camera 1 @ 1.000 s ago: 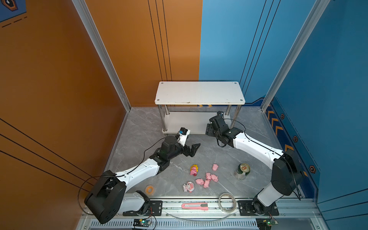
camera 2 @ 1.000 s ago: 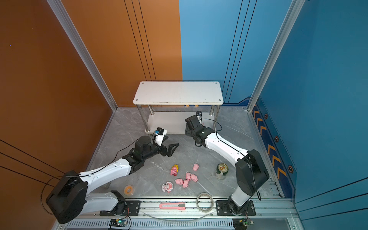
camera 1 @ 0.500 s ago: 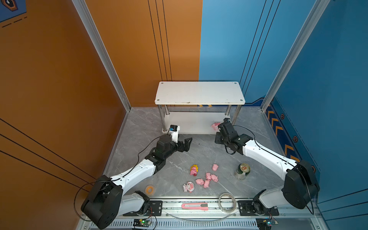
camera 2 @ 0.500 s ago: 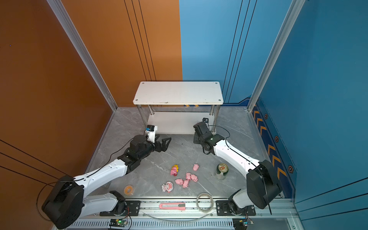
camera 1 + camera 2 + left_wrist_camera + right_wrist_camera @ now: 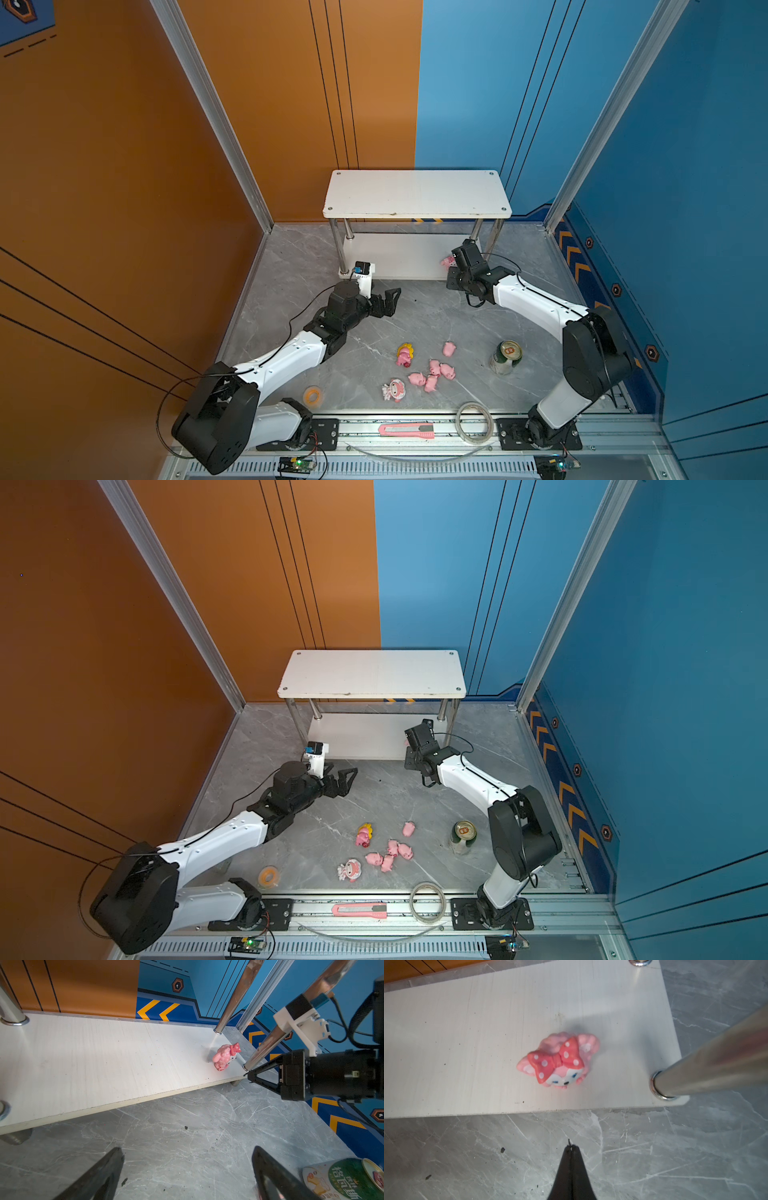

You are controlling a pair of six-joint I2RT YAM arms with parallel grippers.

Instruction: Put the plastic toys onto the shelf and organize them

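At left, our left gripper [image 5: 388, 297] stays low over the grey marbled floor [image 5: 415, 324], jaws wide and empty. Seven small plastic toys [image 5: 434, 366], mostly pink, lie mid-floor. Rightward, the pink-white bow-topped plastic figurine [image 5: 560, 1061] now stands on the lower board of the white two-tier chrome-legged shelf [image 5: 415, 195]. We see the right gripper [image 5: 572, 1147] pulled back, pinched together, empty.

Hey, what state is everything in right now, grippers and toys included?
left gripper: open, empty.
right gripper: shut, empty.
bow figurine: on shelf lower tier, ungripped.
pink pigs: on floor.
sunflower figurine: on floor.
white-pink figurine: on floor.
green can: upright on floor.
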